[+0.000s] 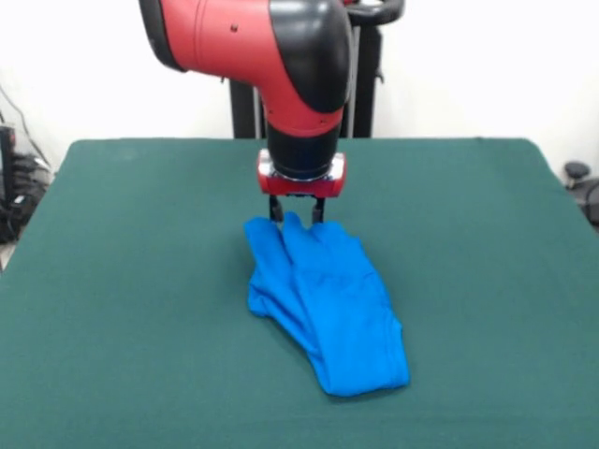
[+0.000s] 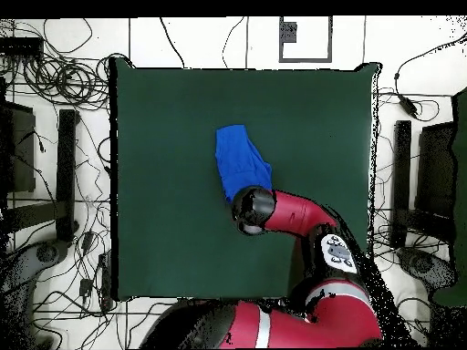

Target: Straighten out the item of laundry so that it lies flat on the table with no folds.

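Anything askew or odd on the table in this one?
Only the blue T-shirt: bunched into a narrow, folded strip near the middle of the table, not flat. The gripper sits at its far end. Nothing spilled or damaged.

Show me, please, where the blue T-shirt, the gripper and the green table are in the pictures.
blue T-shirt (image 1: 328,309): front view, middle of the bunched cloth.
gripper (image 1: 298,211): front view, between the dark fingertips at the shirt's far edge.
green table (image 2: 164,182): overhead view, bare felt beside the shirt.

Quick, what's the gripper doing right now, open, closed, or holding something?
Gripper: down at the far end of the blue T-shirt, its tips in the fabric; it is open, not closed on the cloth.
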{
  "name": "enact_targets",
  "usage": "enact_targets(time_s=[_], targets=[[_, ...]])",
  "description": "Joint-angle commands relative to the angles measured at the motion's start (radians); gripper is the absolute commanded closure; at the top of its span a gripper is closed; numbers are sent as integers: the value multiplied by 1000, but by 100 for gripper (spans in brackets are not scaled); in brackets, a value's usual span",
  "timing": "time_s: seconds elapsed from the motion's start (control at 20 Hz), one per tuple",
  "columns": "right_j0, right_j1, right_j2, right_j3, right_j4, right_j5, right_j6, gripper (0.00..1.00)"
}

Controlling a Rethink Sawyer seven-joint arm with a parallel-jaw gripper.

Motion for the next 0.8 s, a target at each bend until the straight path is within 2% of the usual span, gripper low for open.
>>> enact_targets(time_s=[0.05, 0.8], targets=[[-26, 100, 105, -90, -11, -42, 64, 0], [-54, 123, 143, -76, -6, -93, 82, 0]])
